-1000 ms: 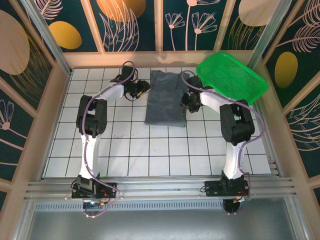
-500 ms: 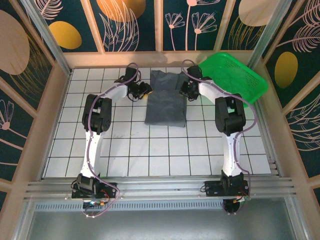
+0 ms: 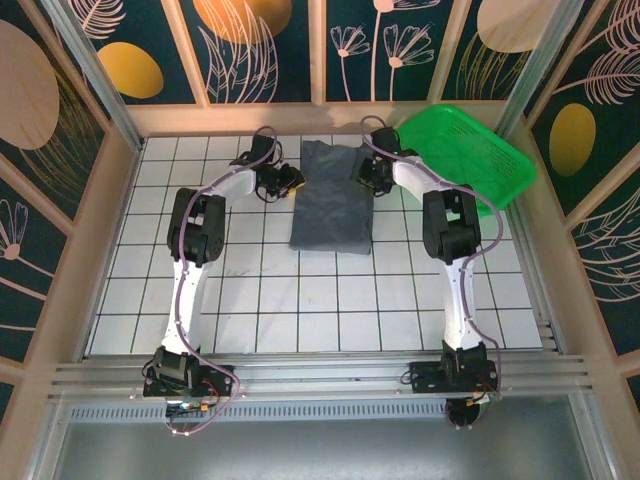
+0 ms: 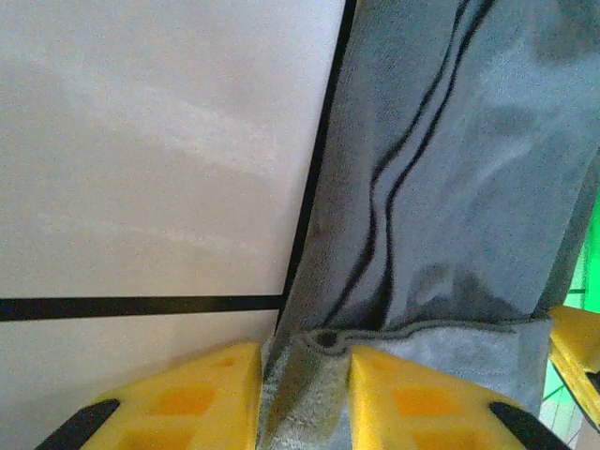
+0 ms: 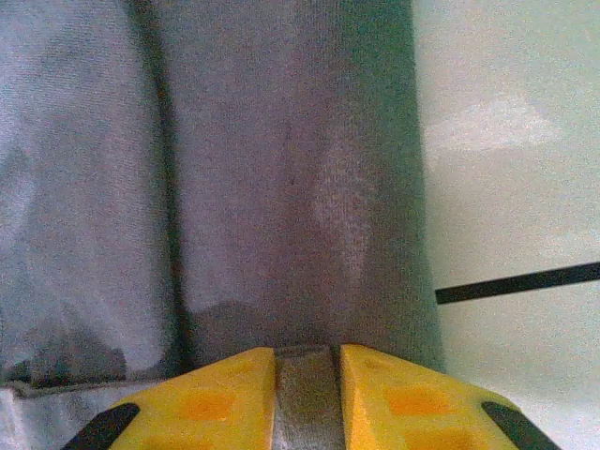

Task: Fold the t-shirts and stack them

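Note:
A dark slate-grey t-shirt [image 3: 330, 205] lies as a long folded strip on the white tiled table [image 3: 300, 300], its far end near the back wall. My left gripper [image 3: 291, 181] sits at the strip's far-left edge. In the left wrist view its yellow fingers [image 4: 187, 398] are closing on a rolled fold of the t-shirt [image 4: 450, 169]. My right gripper [image 3: 366, 172] is at the far-right edge. In the right wrist view its fingers [image 5: 403, 403] are closing on a band of the t-shirt [image 5: 281, 169].
A bright green mesh basket [image 3: 470, 160] leans at the back right corner, just right of the right arm. Wooden rails wall in the table. Bare tiles spread in front of the shirt toward the arm bases.
The right gripper has moved from the shirt's right-middle edge up to its far-right corner. Both grippers are closing onto the cloth. The left arm has stayed near the far-left edge.

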